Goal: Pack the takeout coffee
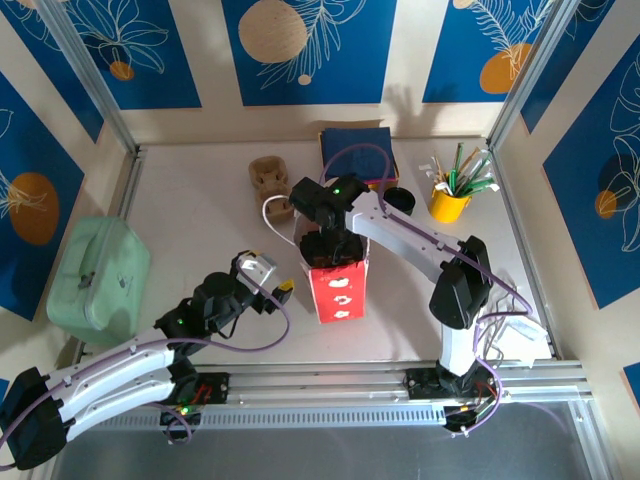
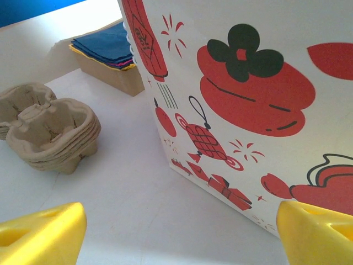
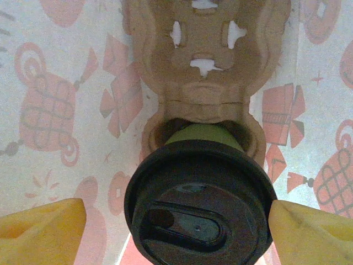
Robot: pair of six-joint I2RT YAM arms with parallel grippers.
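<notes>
Black round plastic lid on the small takeout coffee cup (image 3: 199, 204). It sits in a brown paper-pulp tray (image 3: 207, 66), right between the spread-apart fingers of the right claw (image 3: 177, 221). The left claw (image 2: 181, 221) is spread apart too.

The walls (image 1: 340, 60) are blue with white leaves and orange circles, with cream stripes between. The table (image 1: 200, 210) is pale and flat. Shiny metal posts (image 1: 95, 82) stand at its back corners.
</notes>
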